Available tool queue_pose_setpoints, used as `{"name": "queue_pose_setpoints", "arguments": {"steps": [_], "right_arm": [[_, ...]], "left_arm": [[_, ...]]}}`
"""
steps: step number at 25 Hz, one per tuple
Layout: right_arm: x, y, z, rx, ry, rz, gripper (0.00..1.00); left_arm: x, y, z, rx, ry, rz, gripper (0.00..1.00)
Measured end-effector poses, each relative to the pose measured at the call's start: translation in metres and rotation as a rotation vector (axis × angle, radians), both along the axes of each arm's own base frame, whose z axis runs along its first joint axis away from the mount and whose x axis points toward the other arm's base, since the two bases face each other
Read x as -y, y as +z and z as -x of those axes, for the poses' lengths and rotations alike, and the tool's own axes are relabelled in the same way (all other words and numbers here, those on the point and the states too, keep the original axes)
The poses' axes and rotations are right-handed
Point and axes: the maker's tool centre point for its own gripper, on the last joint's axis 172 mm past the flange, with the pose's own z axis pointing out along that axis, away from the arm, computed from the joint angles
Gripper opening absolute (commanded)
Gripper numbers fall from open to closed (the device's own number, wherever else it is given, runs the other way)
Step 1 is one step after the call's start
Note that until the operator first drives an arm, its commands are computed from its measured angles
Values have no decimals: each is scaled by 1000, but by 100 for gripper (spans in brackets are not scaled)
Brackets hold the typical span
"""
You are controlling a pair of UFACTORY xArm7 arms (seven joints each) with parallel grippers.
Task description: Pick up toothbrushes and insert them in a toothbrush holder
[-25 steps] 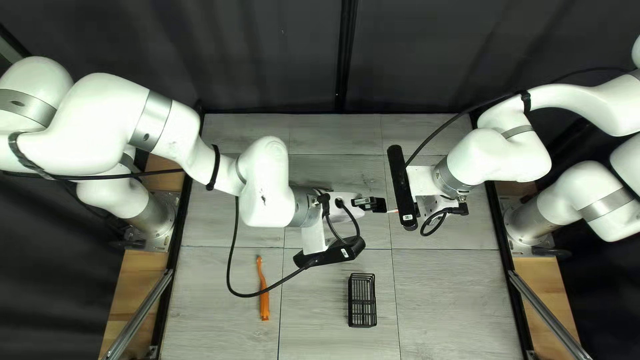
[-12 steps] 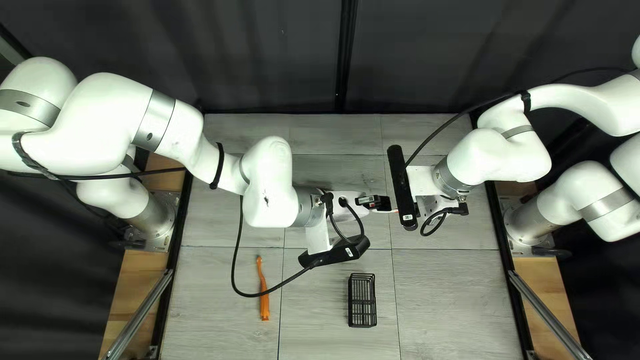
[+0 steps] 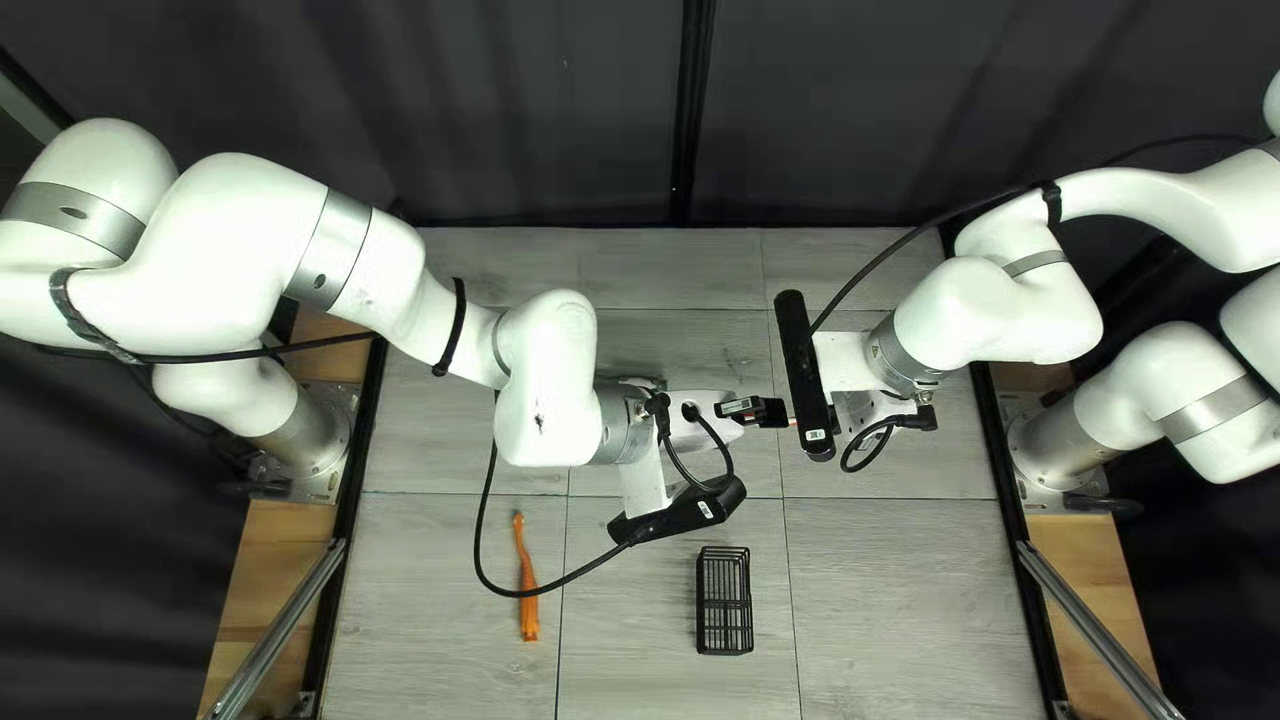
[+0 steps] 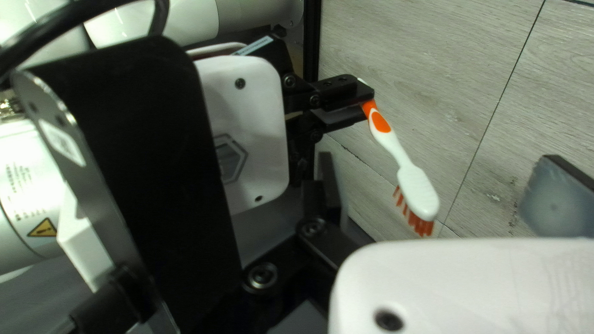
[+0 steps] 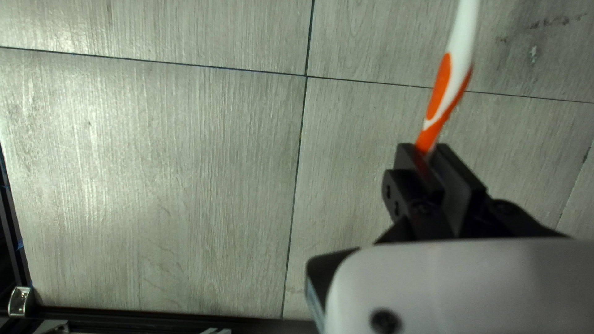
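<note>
At the centre of the top left view, my left gripper points at my right gripper, whose fingertips are hidden there. In the left wrist view, my left gripper is open, with the bristled head of the white-and-orange toothbrush between its spread fingers; contact cannot be told. My right gripper is shut on the orange handle end of that toothbrush. An orange toothbrush lies on the table left of the black wire holder, which stands near the front.
The left arm's cable loops low over the table and crosses above the orange toothbrush. A black camera bar on the right wrist stands close to the left gripper's tips. Another bar on the left wrist hangs behind the holder.
My left arm has shifted rightward and slightly toward the near edge, bringing its gripper closer to the right one. Its cable has moved along. The right arm, holder and orange toothbrush have stayed put.
</note>
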Motion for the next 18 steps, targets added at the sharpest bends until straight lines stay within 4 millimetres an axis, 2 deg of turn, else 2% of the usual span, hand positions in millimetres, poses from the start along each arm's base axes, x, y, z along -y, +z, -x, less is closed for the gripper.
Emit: {"name": "queue_pose_setpoints", "arguments": {"steps": [9,18], "right_arm": [[0,0,0,0,0,0,0],[0,0,0,0,0,0,0]], "left_arm": [[-5,0,-2,2,10,2,100],[-3,-4,-4,4,21,17,96]]}}
